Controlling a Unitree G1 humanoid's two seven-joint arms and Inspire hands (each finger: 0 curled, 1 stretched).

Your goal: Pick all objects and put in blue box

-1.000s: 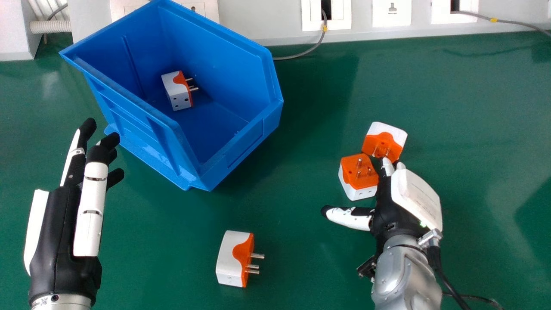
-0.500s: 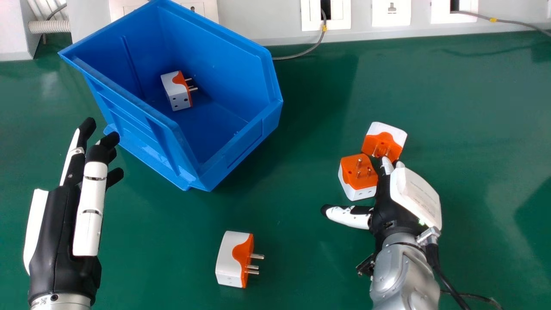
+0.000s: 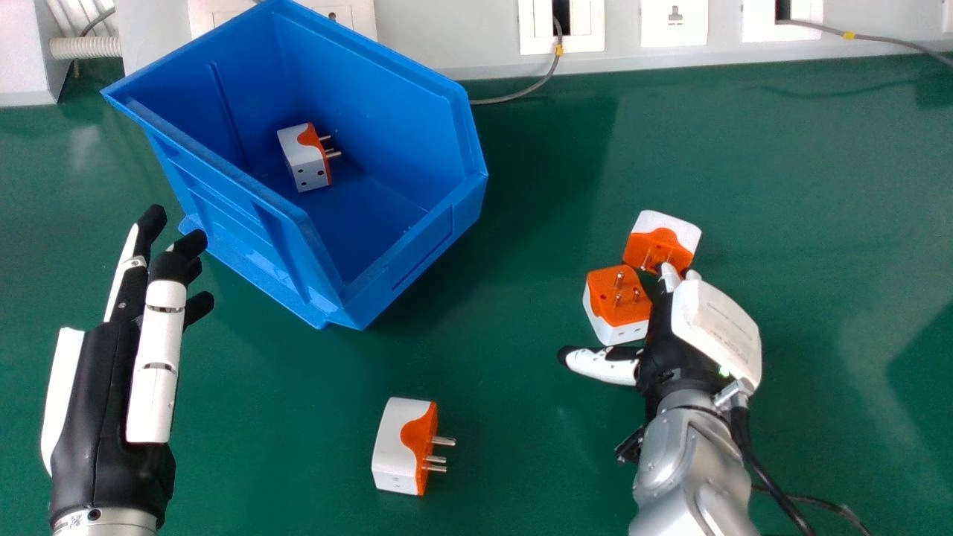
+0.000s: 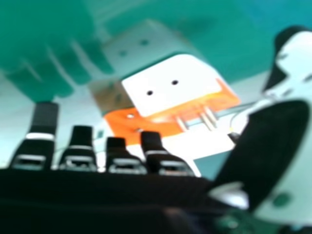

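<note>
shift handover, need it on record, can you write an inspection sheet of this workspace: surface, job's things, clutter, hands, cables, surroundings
surface: green table, some glare
job's things: one plug adapter in the blue box; one on the table, prongs toward the robot's right; a front one and a rear one close together by the right hand
clutter: nothing seen
hands: left hand open beside the box; right hand open, holding nothing
cables: grey cable behind the box, another farther right; black cable beside the right forearm
surroundings: wall sockets behind
</note>
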